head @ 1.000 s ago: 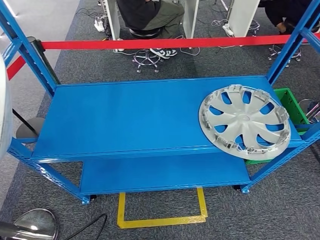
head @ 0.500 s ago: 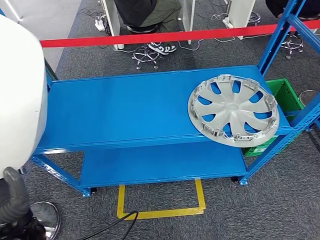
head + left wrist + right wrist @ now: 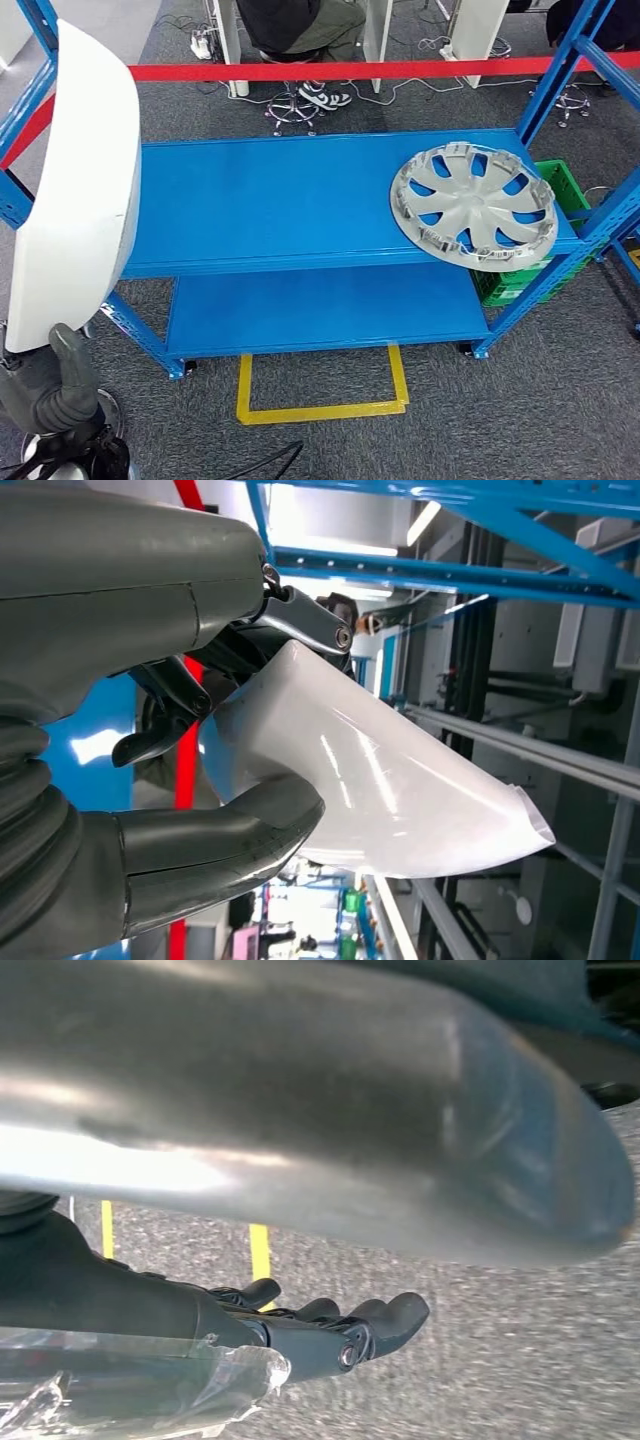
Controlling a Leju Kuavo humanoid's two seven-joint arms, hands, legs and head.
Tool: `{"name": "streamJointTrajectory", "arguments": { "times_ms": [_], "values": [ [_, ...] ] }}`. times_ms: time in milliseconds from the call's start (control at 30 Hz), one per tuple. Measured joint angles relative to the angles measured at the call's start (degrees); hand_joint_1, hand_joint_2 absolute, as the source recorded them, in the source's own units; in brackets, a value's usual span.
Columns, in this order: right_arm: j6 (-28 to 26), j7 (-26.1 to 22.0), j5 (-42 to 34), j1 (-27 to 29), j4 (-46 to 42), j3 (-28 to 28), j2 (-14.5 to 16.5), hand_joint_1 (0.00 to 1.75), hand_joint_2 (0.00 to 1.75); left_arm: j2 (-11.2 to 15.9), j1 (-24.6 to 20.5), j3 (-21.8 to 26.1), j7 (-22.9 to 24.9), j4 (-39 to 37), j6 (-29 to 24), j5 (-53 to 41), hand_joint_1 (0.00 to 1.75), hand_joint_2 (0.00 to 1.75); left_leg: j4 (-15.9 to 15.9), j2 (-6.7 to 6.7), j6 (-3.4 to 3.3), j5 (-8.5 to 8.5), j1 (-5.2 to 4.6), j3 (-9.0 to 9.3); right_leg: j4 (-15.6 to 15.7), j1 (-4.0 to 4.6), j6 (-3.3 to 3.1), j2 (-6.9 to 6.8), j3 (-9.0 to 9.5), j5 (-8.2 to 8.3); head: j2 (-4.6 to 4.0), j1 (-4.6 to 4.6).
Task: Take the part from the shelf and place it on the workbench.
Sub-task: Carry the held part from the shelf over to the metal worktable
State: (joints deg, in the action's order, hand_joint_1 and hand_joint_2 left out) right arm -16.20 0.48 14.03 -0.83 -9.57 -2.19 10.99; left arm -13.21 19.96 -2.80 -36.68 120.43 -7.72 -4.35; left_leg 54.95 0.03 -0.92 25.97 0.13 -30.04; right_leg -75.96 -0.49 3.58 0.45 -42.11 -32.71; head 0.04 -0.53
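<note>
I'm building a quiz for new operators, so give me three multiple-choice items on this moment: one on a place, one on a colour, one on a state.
1. Where does the hubcap lie?
A. right end of the upper shelf
B. lower shelf
C. floor

2. What colour is the crate beyond the shelf's right end?
A. red
B. green
C. yellow

3. What is the left hand doing?
A. hanging with nothing in it
B. pressing on the hubcap
C. holding a white curved part

Key: 1 A, it rests on the upper shelf at its right end; 2 B, the crate is green; 3 C, the left wrist view shows thumb and fingers closed around the part.
</note>
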Motion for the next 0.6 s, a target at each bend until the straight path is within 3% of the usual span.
{"name": "streamJointTrajectory", "arguments": {
  "times_ms": [67,133,200,267,333,367,433,500,533,567,600],
  "values": [
    [0.00,0.00,0.00,0.00,0.00,-0.05,-0.01,0.00,0.00,0.04,0.00,-0.03,0.00,-0.03,0.00,0.01,1.75,1.75,0.02,0.01,0.02,-0.14,-0.01,-0.19,-0.30,0.00,0.00,0.00,0.12,0.17,0.00,-0.02],
    [0.00,0.00,0.00,0.00,0.00,-0.14,-0.01,0.00,0.00,0.16,0.01,-0.14,0.00,-0.11,-0.01,0.04,1.75,1.75,0.12,0.01,0.12,-0.56,-0.01,-0.81,0.85,0.00,-0.05,0.00,1.64,1.70,0.00,-0.01],
    [0.03,-0.01,0.00,-0.13,-0.01,-0.25,0.03,0.00,0.00,0.50,0.02,-0.47,0.00,-0.20,-0.08,0.09,1.75,1.75,0.50,-0.01,0.77,-1.74,-0.15,-2.21,10.62,0.08,-0.45,0.07,9.22,3.21,0.00,-0.05],
    [0.06,-0.05,0.00,-0.22,-0.02,-0.28,0.07,0.00,0.00,0.78,0.01,-0.81,0.00,-0.25,-0.15,0.08,1.75,1.75,0.76,-0.03,1.66,-2.93,-0.19,-3.11,19.20,0.33,-1.18,0.16,14.86,3.45,0.00,-0.11],
    [0.07,-0.05,0.00,-0.15,-0.02,-0.29,0.11,0.00,0.00,0.89,0.05,-1.00,0.00,-0.27,-0.15,0.09,1.75,1.75,0.87,-0.05,2.34,-3.17,-0.03,-3.40,19.35,0.39,-2.18,0.02,13.92,4.12,0.00,-0.12],
    [0.08,-0.02,0.00,-0.15,-0.01,-0.29,0.13,0.00,0.00,0.97,0.10,-1.05,0.00,-0.28,-0.16,0.13,1.75,1.75,1.59,-0.07,2.66,-2.08,0.04,-3.82,19.42,0.34,-2.73,-0.09,13.41,4.65,0.00,-0.24],
    [0.16,0.10,0.00,-0.16,0.00,-0.31,0.16,0.00,0.00,1.15,0.14,-1.08,0.00,-0.30,-0.18,0.20,1.75,1.75,6.13,-0.09,3.19,2.92,0.13,-5.51,19.55,0.19,-3.47,-0.29,12.19,5.94,0.00,-0.51],
    [0.34,0.19,0.00,-0.14,0.00,-0.31,0.16,0.00,0.00,1.32,0.15,-1.09,0.00,-0.36,-0.20,0.25,1.75,1.75,13.44,-0.09,3.50,7.86,0.17,-7.44,19.47,0.22,-3.62,-0.34,10.55,7.32,0.00,-0.69],
    [0.49,0.20,0.00,-0.12,0.00,-0.31,0.16,0.00,0.00,1.38,0.16,-1.09,0.00,-0.41,-0.20,0.26,1.75,1.75,15.95,-0.09,3.57,8.48,0.18,-7.69,19.42,0.24,-3.56,-0.37,9.63,7.98,0.00,-0.68],
    [0.68,0.20,0.00,-0.10,0.00,-0.32,0.16,0.00,0.00,1.44,0.16,-1.10,0.00,-0.44,-0.20,0.27,1.75,1.75,16.83,-0.09,3.59,7.81,0.18,-7.14,19.35,0.25,-3.46,-0.40,8.74,8.63,0.00,-0.69],
    [0.87,0.18,0.00,-0.10,0.00,-0.32,0.17,0.00,0.00,1.50,0.16,-1.11,0.00,-0.46,-0.21,0.27,1.75,1.75,15.56,-0.09,3.55,6.14,0.19,-5.58,19.30,0.23,-3.34,-0.42,7.93,9.24,0.00,-0.68]
  ]
}}
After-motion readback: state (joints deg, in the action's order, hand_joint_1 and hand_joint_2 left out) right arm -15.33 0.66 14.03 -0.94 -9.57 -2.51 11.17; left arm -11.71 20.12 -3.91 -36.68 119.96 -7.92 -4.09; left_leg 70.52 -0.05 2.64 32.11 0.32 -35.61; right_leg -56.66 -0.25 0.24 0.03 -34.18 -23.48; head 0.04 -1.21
